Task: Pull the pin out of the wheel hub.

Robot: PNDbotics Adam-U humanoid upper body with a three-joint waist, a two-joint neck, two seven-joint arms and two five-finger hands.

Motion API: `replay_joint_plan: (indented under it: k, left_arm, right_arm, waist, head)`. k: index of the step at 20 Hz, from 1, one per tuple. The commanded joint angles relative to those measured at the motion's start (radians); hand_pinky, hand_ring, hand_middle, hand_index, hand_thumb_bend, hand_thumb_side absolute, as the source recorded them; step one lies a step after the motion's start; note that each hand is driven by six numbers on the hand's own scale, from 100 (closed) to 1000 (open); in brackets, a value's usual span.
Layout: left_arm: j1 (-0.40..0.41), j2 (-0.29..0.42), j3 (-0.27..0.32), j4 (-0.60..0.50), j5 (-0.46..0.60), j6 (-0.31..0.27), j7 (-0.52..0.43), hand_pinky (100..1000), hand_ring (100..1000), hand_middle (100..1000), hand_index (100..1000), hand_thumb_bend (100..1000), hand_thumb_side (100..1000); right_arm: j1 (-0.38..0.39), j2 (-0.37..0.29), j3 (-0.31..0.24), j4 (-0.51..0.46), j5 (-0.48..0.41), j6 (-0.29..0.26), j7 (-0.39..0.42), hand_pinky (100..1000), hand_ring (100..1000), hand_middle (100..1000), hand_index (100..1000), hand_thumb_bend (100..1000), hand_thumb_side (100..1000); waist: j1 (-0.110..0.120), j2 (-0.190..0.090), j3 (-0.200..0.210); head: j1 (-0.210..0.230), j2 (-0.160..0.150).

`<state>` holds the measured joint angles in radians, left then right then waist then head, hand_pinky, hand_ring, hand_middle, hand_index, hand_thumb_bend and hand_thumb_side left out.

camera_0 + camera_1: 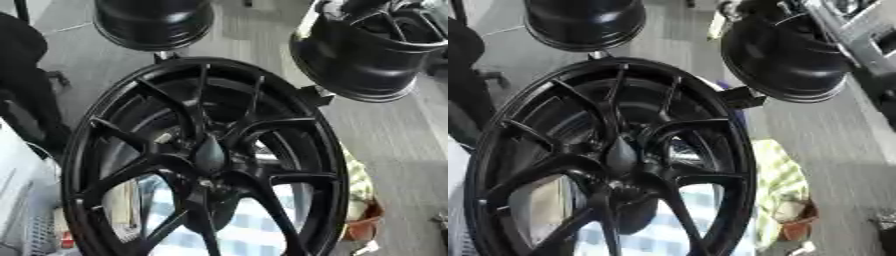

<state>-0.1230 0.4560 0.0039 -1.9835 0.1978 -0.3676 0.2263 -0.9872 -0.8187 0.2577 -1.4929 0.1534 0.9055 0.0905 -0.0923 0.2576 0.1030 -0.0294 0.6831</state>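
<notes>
I am looking down at a black wheel (206, 160) filling the view, spokes meeting at its hub (210, 155), probably propped face-up so the hub is reachable. I cannot make out the pin. Only my right hand is showing, so I cannot tell the left one's pose.

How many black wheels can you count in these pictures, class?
3: a large spoked wheel fills the near centre, one sits at the far left, one at the far right. Others may lie outside the views.
</notes>
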Motion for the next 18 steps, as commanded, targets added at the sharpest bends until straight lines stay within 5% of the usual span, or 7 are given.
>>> replay_joint_plan:
  k: [1, 11, 14, 15, 16, 18]
  left_arm:
    - [-0.001, 0.013, 0.013, -0.017, -0.005, -0.006, 0.005, 855, 742, 678, 841, 100, 731]
    - [-0.001, 0.006, 0.014, -0.017, -0.018, -0.011, 0.012, 856, 740, 678, 841, 100, 732]
    - [-0.003, 0.006, 0.014, -0.017, -0.019, -0.013, 0.012, 856, 740, 678, 841, 100, 730]
    - [-0.003, 0.007, 0.014, -0.017, -0.019, -0.014, 0.012, 856, 740, 678, 841, 100, 730]
    - [-0.004, 0.007, 0.014, -0.017, -0.020, -0.015, 0.012, 856, 740, 678, 841, 100, 730]
    - [-0.003, 0.006, 0.013, -0.017, -0.020, -0.015, 0.012, 856, 739, 678, 841, 100, 731]
  right_arm:
    - [0.017, -0.110, -0.101, 0.110, -0.028, 0.002, -0.104, 767, 701, 477, 580, 145, 100]
    - [0.078, -0.205, -0.288, 0.471, -0.050, 0.001, -0.375, 780, 721, 520, 623, 161, 100]
    - [0.049, -0.192, -0.318, 0.575, -0.008, -0.018, -0.431, 801, 773, 620, 711, 208, 100]
    - [0.039, -0.186, -0.325, 0.610, 0.013, -0.030, -0.442, 814, 814, 740, 790, 290, 106]
    - [0.030, -0.180, -0.328, 0.642, 0.034, -0.043, -0.442, 821, 849, 827, 860, 371, 219]
    - [0.015, -0.172, -0.331, 0.697, 0.083, -0.061, -0.419, 826, 867, 870, 896, 398, 295]
  waist:
    - [0.007, -0.013, -0.004]
    - [0.015, 0.001, -0.005]
    - [0.017, 0.002, -0.002]
    - [0.018, 0.003, -0.001]
    - [0.019, 0.003, -0.001]
    - [0.020, 0.004, 0.000]
  head:
    - [0.008, -0.012]
    - [0.022, -0.014]
    - [0.025, -0.015]
    - [0.026, -0.015]
    - [0.027, -0.016]
    - [0.029, -0.015]
